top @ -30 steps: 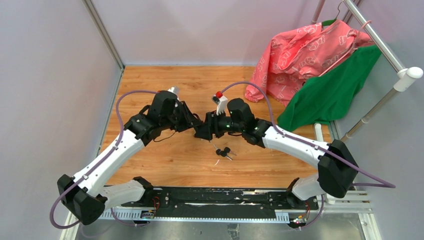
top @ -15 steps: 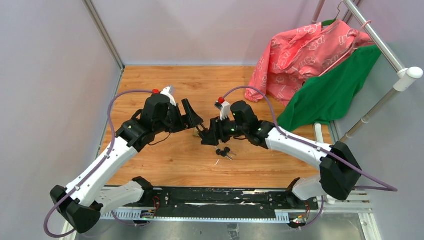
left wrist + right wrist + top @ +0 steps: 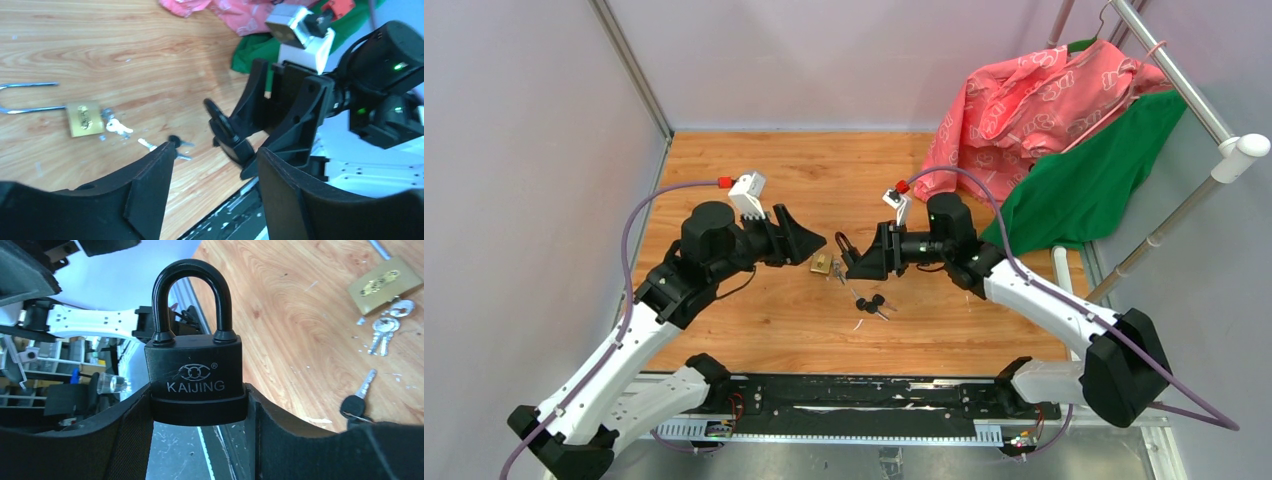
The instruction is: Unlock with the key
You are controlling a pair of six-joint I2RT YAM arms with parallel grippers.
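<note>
Plainly, the right pincer (image 3: 197,415) is clamped on a black padlock (image 3: 194,380). Its two fingers press the lower sides of the body, and the face marked KAIJING is turned toward the wrist camera. The padlock's black shackle (image 3: 192,275) sticks out past the fingertips, with both legs seated in the body. Opposite it, the left pincer (image 3: 807,232) faces the right one with its jaws spread apart and nothing between them. Its tips are near the held padlock but clear of it. Down on the counter (image 3: 754,170), between the two pincers and just beside the right one's tips, lies a brass padlock (image 3: 83,118). Its long silver shackle (image 3: 27,97) is swung open, and a small bunch of silver keys (image 3: 116,126) lies against its body. Whether one of them sits in the keyhole cannot be told. Slightly nearer the arm bases than the right pincer, three black-headed keys (image 3: 871,303) lie loose on the wood, touched by neither pincer. Well beyond the right pincer, at the far right of the counter, a pink garment (image 3: 1034,100) and a green garment (image 3: 1094,180) hang from a metal rail (image 3: 1184,90).
</note>
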